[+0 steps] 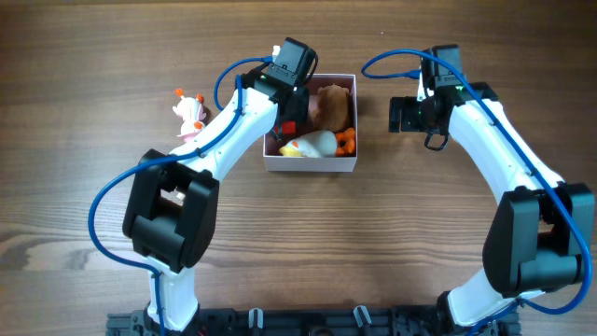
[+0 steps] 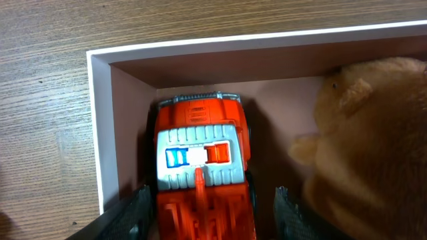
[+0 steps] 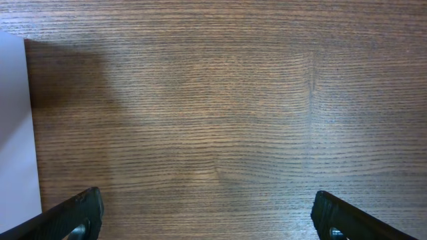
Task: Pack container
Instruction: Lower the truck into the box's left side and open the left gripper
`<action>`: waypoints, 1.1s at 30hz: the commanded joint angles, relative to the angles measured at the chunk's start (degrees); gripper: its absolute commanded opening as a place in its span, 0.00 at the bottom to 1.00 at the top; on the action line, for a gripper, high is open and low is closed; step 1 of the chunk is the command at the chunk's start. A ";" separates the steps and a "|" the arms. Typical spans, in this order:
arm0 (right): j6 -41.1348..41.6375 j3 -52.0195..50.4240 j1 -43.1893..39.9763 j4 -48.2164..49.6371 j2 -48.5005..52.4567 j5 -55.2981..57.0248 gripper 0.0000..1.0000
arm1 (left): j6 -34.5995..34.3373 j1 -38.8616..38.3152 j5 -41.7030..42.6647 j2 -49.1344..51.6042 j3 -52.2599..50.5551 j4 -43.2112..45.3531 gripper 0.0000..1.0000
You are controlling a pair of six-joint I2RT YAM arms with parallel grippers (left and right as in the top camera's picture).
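The container (image 1: 311, 164), a small white-walled box with a dusty-pink inside, stands at the table's middle. In it lie a brown plush (image 1: 329, 105), a white and yellow toy (image 1: 314, 143) and an orange-red toy car (image 1: 287, 127). My left gripper (image 1: 284, 101) hangs over the box's left part. In the left wrist view the car (image 2: 200, 153) rests in the corner of the container (image 2: 100, 120), beside the plush (image 2: 367, 147). My left gripper (image 2: 212, 217) straddles the car's rear, open, with a gap on each side. My right gripper (image 1: 408, 115) is open over bare wood to the box's right.
A small white and pink toy (image 1: 189, 114) with orange bits stands on the table to the left of the container. An orange piece (image 1: 346, 141) lies in the box's right front corner. The right wrist view shows the container's outer wall (image 3: 13, 133) at the left edge.
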 commanded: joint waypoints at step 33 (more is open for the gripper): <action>-0.59 0.07 -0.13 0.11 -0.50 -0.31 1.00 | -5.05 -5.05 2.01 -7.17 -0.42 -14.49 0.04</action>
